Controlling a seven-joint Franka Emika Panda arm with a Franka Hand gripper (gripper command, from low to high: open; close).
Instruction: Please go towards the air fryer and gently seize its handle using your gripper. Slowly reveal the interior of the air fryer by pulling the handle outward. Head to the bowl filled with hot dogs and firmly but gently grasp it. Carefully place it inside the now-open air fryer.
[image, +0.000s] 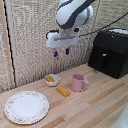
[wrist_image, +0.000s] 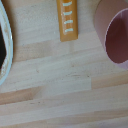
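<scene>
bowl (image: 52, 79) with hot dogs (image: 50, 78) sits well below the raised gripper (image: 61, 52).

arm (image: 74, 12): bulky white, grey joints | pincer (image: 61, 51): 2 dark-blue tips

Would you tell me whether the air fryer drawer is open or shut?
Shut: the air fryer front sits flush, with its handle untouched.

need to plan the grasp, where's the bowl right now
In the exterior view the bowl sits on the table, left of the pink mug, beyond the floral plate.
</scene>
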